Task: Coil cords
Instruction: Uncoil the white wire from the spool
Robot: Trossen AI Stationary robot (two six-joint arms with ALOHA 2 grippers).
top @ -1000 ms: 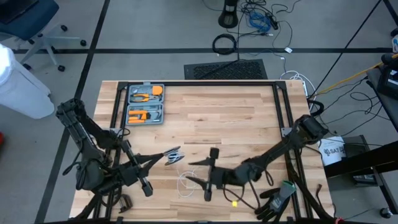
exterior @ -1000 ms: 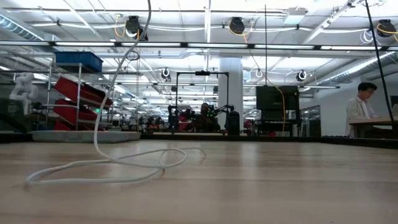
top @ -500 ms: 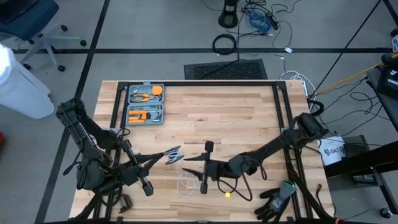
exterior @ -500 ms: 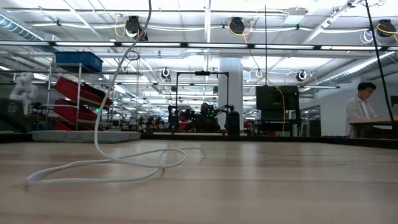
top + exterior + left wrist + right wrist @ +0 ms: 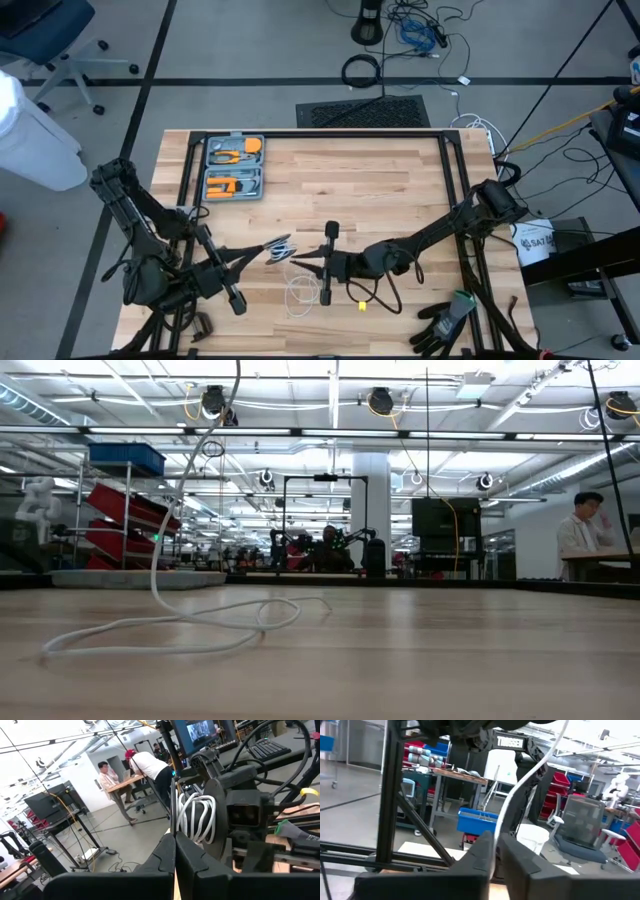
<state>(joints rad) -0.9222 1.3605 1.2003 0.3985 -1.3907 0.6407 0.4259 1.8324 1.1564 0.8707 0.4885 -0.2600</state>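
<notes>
The cord's reel (image 5: 281,250), a dark disc with white turns wound on it (image 5: 197,817), hangs above the table's near middle at the tip of my left gripper (image 5: 268,250), which is shut. The white cord (image 5: 170,625) drops from there, and its slack loops lie on the wood (image 5: 298,293). My right gripper (image 5: 297,264) reaches in level from the table's right, just beside the reel, and is shut on the cord (image 5: 520,785). My left gripper has the reel at its fingertips (image 5: 175,855), held level and clear of the table. The shut fingers hide which part of the reel they are on. My right gripper pinches the single white cord (image 5: 499,827) between its two fingers, coming level from the table's right. The cord rises from the fingers toward the reel; below them it hangs down to its loops on the wood.
A grey tool case (image 5: 234,167) with orange tools lies open at the far left of the table. Dark gloves (image 5: 445,320) lie near the front right, and a small yellow tag (image 5: 362,307) is on my right arm's cable. A black frame (image 5: 455,170) borders the table.
My right gripper has moved toward the table's left, up to the reel, and its fingers have gone from half open to shut on the cord. The loops on the table have stayed where they were.
</notes>
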